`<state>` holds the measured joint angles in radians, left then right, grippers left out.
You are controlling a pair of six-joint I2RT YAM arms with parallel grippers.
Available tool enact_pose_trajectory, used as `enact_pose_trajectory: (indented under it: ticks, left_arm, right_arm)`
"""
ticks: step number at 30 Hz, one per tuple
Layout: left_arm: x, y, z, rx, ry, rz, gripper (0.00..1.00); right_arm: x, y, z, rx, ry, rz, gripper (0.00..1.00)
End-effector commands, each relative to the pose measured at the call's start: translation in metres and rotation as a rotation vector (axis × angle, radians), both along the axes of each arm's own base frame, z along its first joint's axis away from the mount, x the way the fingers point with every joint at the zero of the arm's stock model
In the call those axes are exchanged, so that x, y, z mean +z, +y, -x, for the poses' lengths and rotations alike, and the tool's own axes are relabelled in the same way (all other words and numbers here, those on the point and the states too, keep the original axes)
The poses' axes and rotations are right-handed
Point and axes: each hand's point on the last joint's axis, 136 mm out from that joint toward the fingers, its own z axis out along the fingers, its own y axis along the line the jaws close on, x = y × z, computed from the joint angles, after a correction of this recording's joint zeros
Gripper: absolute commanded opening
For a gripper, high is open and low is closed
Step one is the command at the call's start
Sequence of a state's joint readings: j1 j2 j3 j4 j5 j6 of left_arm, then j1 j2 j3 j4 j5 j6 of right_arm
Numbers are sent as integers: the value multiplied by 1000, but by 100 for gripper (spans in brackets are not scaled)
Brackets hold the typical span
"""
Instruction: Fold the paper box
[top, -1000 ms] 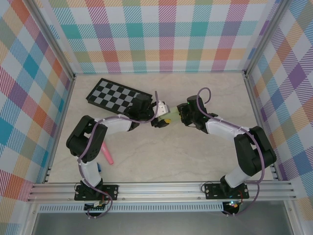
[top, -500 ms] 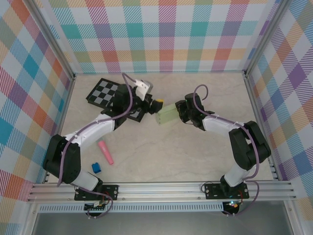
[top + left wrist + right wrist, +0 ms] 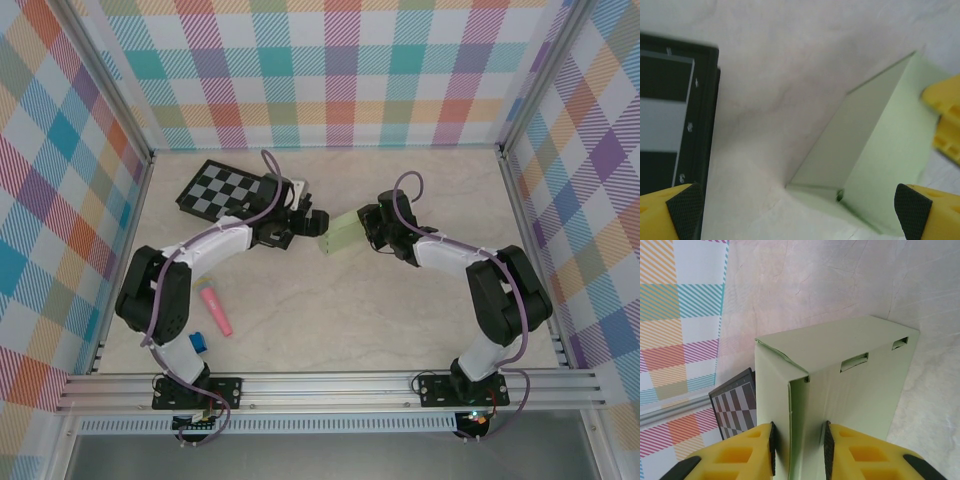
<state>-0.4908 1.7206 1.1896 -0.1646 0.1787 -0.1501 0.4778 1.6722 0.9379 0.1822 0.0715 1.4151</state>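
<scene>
Box (image 3: 338,236) sits folded just beyond the middle of the surface (image 3: 400,310), nearer its far edge. Your right tool (image 3: 797,450) pinches one end of the box between narrowed pads. Your left tool (image 3: 799,206) gapes wide, holding nothing, just left of the box, by the checkerboard (image 3: 225,190) toward the far-left corner.

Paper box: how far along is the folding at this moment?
Done: the paper box is already a rectangular shell, and tabs appear seated in two slots along one edge. In hand: the right gripper is shut on a wall at one end; the left gripper is open, facing the other end without touching. Left: closing that end, if it is open, which I cannot tell.
</scene>
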Motion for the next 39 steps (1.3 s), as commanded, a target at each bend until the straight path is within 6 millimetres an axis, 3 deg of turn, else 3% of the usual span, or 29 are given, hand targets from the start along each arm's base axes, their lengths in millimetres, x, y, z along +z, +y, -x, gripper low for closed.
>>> enact_pose_trajectory:
  ticks: [1, 5, 13, 19, 25, 33, 39]
  left_arm:
    - [0, -9, 3, -24, 5, 25, 100]
    - [-13, -19, 2, -45, 44, 29, 100]
    - [-45, -7, 4, 8, 80, -47, 100]
    - [-49, 2, 14, -9, 45, -89, 100]
    - [-40, 14, 29, 1, -61, -43, 100]
    - [-56, 11, 22, 1, -3, -92, 100]
    - [-63, 16, 19, 13, 13, -138, 100]
  right_arm:
    - [-44, -9, 19, 31, 134, 97, 29]
    - [-46, -7, 18, 36, 140, 92, 28]
    - [-45, -7, 17, 39, 140, 97, 28]
    - [-52, -7, 16, 44, 156, 96, 28]
    - [-59, -5, 17, 59, 175, 97, 27]
    - [-58, -4, 16, 87, 181, 106, 28]
    - [-42, -5, 5, 229, 152, 209, 35]
